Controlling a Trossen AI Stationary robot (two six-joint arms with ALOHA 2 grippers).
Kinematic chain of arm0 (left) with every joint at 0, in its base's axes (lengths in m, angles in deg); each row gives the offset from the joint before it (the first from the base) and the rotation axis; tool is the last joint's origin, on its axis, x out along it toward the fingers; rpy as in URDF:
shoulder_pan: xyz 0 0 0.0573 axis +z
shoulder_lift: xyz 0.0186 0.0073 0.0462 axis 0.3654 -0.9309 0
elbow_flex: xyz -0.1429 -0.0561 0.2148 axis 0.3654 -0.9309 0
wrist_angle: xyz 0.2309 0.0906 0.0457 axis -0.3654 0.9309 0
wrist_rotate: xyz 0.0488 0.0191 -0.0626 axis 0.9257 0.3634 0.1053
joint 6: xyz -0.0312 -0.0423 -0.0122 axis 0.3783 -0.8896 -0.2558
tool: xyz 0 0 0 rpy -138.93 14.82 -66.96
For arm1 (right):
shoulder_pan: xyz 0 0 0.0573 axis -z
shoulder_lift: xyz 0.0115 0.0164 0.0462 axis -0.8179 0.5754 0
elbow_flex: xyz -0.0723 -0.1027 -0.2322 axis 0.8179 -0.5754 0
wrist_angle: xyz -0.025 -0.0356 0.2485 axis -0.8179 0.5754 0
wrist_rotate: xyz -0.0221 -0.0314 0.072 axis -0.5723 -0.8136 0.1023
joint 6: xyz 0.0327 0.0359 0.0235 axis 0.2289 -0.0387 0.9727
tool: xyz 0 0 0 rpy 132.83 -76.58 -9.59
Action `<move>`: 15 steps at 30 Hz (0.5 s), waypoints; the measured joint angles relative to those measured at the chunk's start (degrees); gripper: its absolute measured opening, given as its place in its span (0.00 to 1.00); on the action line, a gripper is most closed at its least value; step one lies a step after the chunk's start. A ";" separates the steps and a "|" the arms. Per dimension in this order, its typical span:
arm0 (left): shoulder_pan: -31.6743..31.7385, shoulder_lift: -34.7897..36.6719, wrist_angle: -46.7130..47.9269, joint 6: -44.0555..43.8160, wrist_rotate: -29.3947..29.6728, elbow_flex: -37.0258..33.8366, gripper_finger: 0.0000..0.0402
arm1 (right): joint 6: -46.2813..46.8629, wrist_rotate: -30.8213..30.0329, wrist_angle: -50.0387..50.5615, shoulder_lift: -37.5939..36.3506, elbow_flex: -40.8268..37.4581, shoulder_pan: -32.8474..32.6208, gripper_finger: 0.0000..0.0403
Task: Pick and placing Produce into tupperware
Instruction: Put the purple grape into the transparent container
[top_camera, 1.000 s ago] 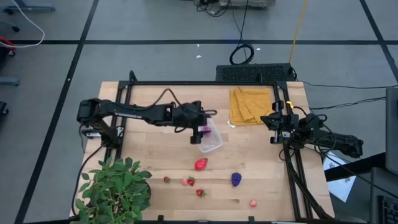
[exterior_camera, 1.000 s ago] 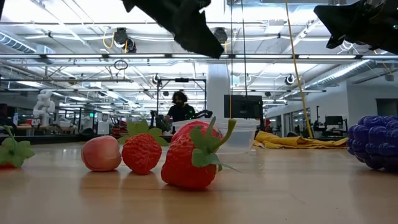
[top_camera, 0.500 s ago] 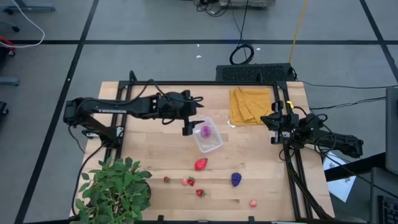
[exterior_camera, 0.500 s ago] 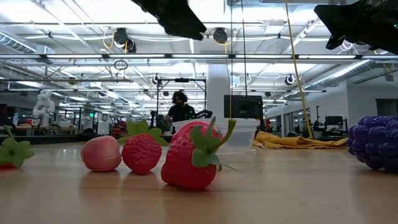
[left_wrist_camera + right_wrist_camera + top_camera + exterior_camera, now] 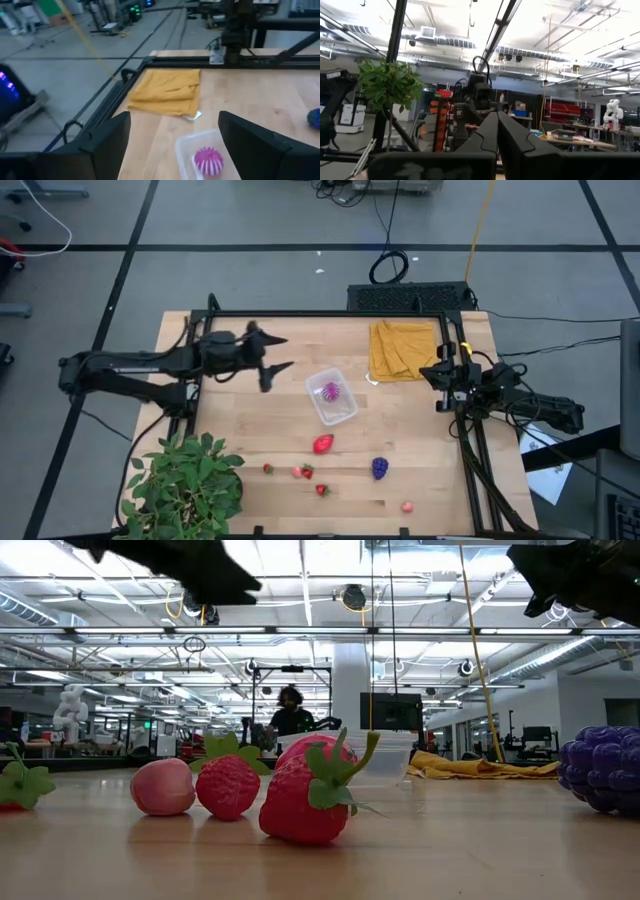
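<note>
The clear tupperware [image 5: 334,399] stands on the table's middle, and the spiky magenta fruit [image 5: 331,391] lies inside it. The left wrist view shows the same tupperware [image 5: 192,145] and fruit [image 5: 208,160]. My left gripper [image 5: 280,353] hangs open, left of the tupperware and apart from it. A red strawberry [image 5: 322,444], a purple grape bunch [image 5: 380,468] and small red and pink pieces [image 5: 303,471] lie on the near half of the table. My right gripper [image 5: 443,374] waits shut at the table's right edge. In the right wrist view its fingers [image 5: 498,134] lie together.
A folded mustard-yellow cloth [image 5: 403,348] lies at the far right, just beyond the tupperware. A green potted plant [image 5: 185,480] fills the near left corner. One pink piece [image 5: 407,506] sits near the near edge. Black frame rails run along the left, far and right sides.
My left gripper has drawn back from over the tupperware toward the table's left edge and risen. The spiky magenta fruit that was at its fingers now lies in the tupperware. The tupperware has settled flat. My right arm kept still.
</note>
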 joint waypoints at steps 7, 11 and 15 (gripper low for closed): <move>-1.89 5.34 -0.98 -3.63 1.07 -6.96 0.77 | 1.83 0.10 0.36 0.07 0.01 0.00 0.00; -3.77 5.26 -4.95 -4.73 1.08 -10.84 0.77 | 4.27 0.22 0.41 0.09 0.01 0.01 0.00; -5.18 5.26 -13.65 -5.15 1.08 -15.84 0.77 | 6.62 1.03 0.55 0.09 0.00 0.01 0.00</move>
